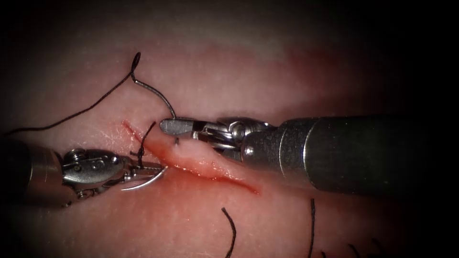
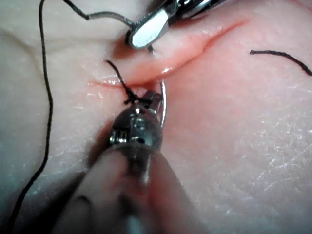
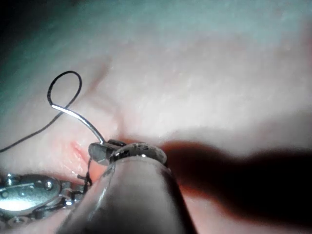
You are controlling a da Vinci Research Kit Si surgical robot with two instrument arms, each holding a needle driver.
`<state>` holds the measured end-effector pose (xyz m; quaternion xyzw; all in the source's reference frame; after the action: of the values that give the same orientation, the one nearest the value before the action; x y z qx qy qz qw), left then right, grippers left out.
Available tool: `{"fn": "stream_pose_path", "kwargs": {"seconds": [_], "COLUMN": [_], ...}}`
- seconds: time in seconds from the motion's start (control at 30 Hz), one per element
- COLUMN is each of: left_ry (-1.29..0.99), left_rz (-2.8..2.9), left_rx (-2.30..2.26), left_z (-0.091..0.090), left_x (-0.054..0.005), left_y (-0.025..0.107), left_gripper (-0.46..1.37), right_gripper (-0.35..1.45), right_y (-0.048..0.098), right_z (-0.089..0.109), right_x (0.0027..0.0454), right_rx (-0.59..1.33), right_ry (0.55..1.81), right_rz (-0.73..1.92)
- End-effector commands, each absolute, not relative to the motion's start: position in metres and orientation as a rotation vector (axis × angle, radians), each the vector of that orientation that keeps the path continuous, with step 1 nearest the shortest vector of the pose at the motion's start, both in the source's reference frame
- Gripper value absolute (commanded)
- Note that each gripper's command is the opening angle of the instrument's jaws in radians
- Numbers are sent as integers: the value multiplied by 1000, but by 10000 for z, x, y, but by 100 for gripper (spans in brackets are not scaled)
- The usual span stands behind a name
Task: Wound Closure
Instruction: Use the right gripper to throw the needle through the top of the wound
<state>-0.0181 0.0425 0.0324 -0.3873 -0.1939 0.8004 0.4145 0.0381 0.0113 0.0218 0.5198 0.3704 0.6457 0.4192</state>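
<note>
Endoscope view, left to right. Black thread trails from the far left over the pale tissue and rises to a small loop where it joins the tail of the needle.

The left gripper lies on the near, left side of the cut. It is beside the needle where the pointed end comes out of the tissue. That bright end curves back below the tool, towards the near left. Just beyond the gripper's tip, a knotted stitch crosses the left end of the cut, with a short tail standing up.

The needle forms one arc. Its tail sweeps down on the far, right side of the cut to the right gripper, which is closed on it close to where it enters the tissue. The middle of the curve is buried beneath the cut's raised lip.

Red fluid lines the cut towards its right end. Two cut ends of thread lie well apart on the near tissue.

Left wrist view: the left gripper sits at the knot with the needle touching its side. The right gripper is beyond the cut, and the thread runs alongside.

Right wrist view: the right gripper clamps the needle, whose tail ends at the thread loop.
</note>
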Motion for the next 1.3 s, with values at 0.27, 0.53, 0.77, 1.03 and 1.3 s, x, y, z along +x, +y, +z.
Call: {"fn": "stream_pose_path", "kwargs": {"seconds": [0.27,0.53,0.77,1.03,1.3], "left_ry": [-498,-491,-487,-489,-475], "left_rz": [2009,2024,2066,2125,2225], "left_rx": [-983,-994,-1025,-1088,-1235], "left_z": [323,323,322,323,324], "left_x": [-180,-179,-173,-176,-181], "left_y": [426,426,427,428,431], "left_gripper": [-35,-35,-35,-35,-10], "right_gripper": [-35,80,120,116,123], "right_y": [118,138,162,184,213], "right_z": [233,240,241,245,249], "right_x": [371,360,351,336,312], "right_rx": [1143,927,814,708,440], "right_ry": [1048,1131,1175,1202,1192], "right_rz": [1467,1341,1231,1158,1054]}}
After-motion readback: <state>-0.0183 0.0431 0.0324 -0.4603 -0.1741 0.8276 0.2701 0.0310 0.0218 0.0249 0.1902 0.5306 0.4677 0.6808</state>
